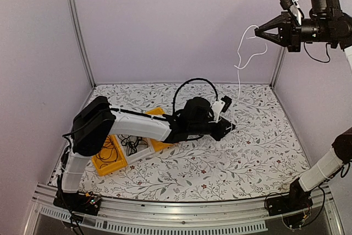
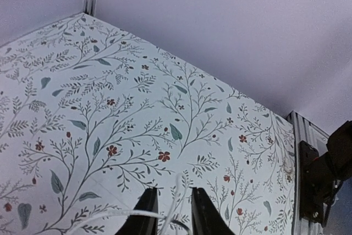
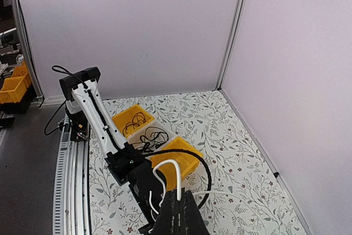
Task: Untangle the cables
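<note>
hanging near-vertical, pale cable (image 1: 239, 86), top clenched in right claw (image 1: 259, 28), foot at left claw (image 1: 228, 127), grip unclear

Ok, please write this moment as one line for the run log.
right gripper: high, shut on pale cable | left gripper: low, fingers apart around it | black cables: in bins

The left arm (image 1: 137, 125) hides part of the yellow bins (image 1: 100, 168); black cables (image 1: 132, 144) inside are too small to separate. The white cable (image 1: 239, 81) cannot be traced to its lower end.
</note>
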`<state>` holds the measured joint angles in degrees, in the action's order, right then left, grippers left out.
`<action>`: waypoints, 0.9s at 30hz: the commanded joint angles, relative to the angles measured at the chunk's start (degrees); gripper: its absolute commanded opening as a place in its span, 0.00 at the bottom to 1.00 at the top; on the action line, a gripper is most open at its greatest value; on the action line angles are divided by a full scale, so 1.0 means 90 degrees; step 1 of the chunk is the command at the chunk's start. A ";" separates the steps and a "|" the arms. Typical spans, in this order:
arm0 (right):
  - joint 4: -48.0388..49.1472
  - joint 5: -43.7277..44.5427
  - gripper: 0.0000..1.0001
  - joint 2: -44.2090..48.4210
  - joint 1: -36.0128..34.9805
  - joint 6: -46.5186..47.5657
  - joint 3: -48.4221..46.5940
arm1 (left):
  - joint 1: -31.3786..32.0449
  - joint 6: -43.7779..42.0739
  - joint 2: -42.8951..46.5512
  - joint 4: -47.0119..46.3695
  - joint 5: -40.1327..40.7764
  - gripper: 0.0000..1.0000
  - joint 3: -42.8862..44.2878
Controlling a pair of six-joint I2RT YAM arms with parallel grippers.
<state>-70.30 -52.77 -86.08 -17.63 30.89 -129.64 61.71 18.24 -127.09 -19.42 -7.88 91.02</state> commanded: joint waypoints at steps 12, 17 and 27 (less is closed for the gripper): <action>0.2266 0.0213 0.00 0.0074 -0.0036 -0.2101 -0.0692 | -0.0050 0.0740 0.0268 -0.0531 -0.0192 0.07 -0.1676; 0.2304 0.0113 0.00 -0.0048 -0.0036 -0.2134 -0.0663 | -0.0069 0.0720 0.0789 0.0094 0.0555 0.39 -0.1912; 0.3028 0.0005 0.00 0.0017 -0.0038 -0.1865 0.0690 | -0.0103 0.0959 0.3494 0.1469 0.2550 0.60 -0.2709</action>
<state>-47.88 -51.57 -85.58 -17.69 14.31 -125.80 61.21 25.30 -104.95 -13.74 4.01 66.89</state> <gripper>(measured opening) 0.016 0.575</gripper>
